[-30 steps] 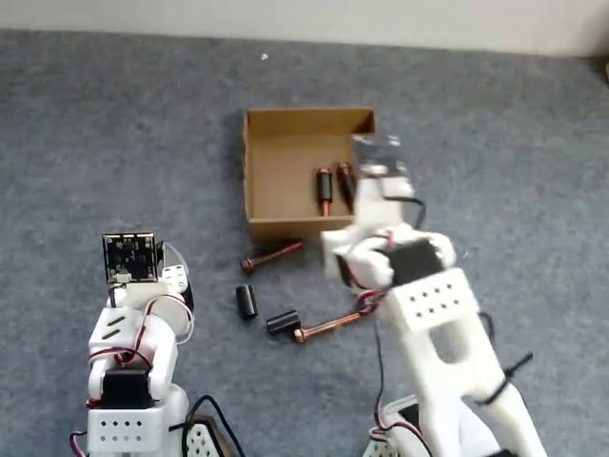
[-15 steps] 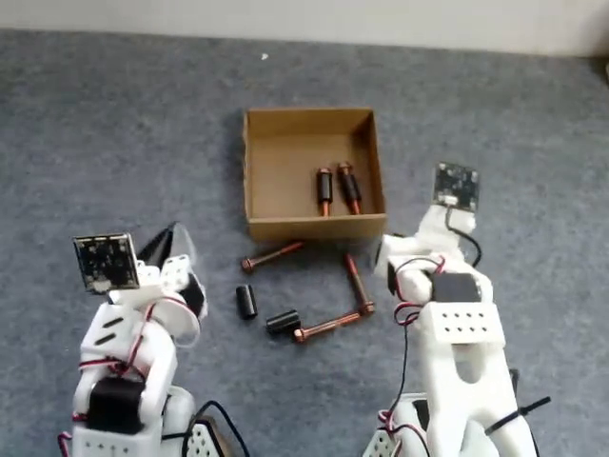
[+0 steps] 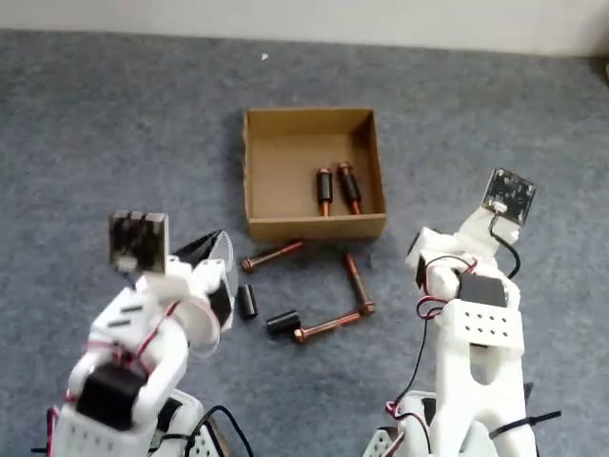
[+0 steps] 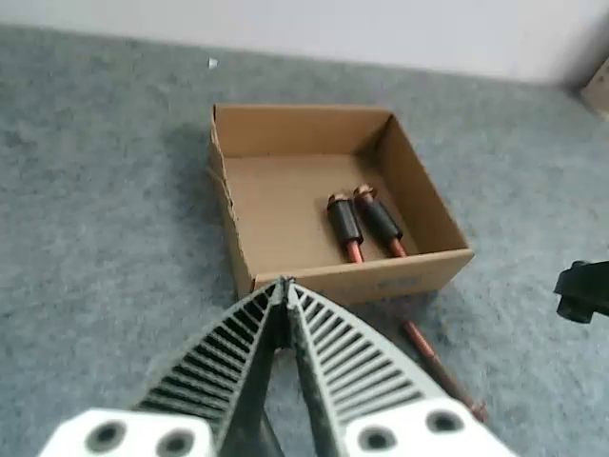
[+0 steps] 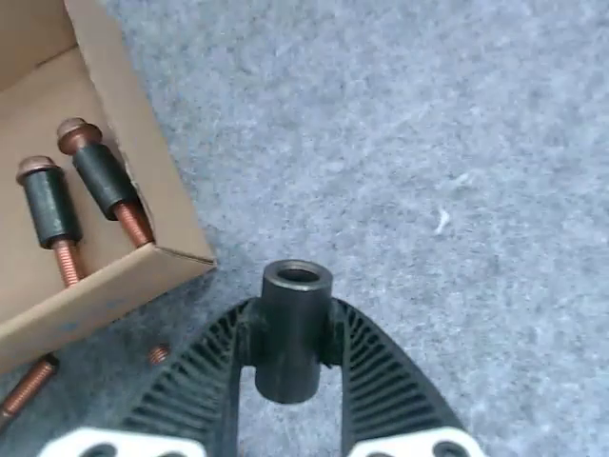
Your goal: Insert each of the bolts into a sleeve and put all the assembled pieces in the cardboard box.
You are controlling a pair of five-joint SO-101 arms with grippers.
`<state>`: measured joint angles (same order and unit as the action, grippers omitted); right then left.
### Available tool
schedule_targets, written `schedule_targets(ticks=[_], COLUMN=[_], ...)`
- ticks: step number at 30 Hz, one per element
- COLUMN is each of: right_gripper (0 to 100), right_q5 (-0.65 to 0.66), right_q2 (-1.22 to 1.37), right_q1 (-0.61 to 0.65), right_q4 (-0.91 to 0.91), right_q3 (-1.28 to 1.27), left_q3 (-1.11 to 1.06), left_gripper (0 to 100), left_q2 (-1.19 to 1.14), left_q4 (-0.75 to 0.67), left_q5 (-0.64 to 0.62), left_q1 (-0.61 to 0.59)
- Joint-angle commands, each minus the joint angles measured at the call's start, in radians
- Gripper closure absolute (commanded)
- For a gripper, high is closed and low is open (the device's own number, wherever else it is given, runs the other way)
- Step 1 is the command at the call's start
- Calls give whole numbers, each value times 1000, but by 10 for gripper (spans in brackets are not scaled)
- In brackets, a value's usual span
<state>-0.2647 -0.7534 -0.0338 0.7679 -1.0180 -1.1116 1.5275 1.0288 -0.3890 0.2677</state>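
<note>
High view: overhead, far, facing down. Wrist views: low, close (facing forward); all three share cardboard box (image 3: 285, 171).

A grey, short-piled carpet (image 3: 114, 124) covers the whole working surface, its nap mottled with lighter and darker flecks. Along the far edge it meets a plain off-white band (image 3: 381, 17); whether this is wall or skirting cannot be told. The seam between them runs nearly straight, tilting slightly across the high view. A small white speck (image 3: 265, 57) lies on the carpet near that far edge, and another pale fleck (image 5: 442, 221) shows in the right wrist view. Where carpet and band meet, the left wrist view catches the corner of a beige object (image 4: 599, 86), too little of it to identify. The light is soft and even, and shadows on the pile are faint with blurred edges.
</note>
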Motion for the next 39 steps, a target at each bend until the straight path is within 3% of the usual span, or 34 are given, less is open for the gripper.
schedule_targets(ticks=[1, 14, 21, 33, 39], right_gripper=[992, 992, 992, 992, 992], right_q5=[-11, -6, -5, -3, -3], right_q2=[-31, -25, -24, -25, -25], right_q1=[-15, -15, -15, -15, -15], right_q4=[-28, -28, -28, -28, -28], right_q3=[12, 12, 12, 13, 13], left_q3=[163, 346, 358, 358, 360], left_gripper=[994, 983, 745, 793, 793], left_q2=[-300, -892, -1046, -1265, -1348], left_q4=[5, -2, -21, -180, -281], left_q5=[-110, -563, -638, -692, -717], left_q1=[12, 19, 96, 82, 15])
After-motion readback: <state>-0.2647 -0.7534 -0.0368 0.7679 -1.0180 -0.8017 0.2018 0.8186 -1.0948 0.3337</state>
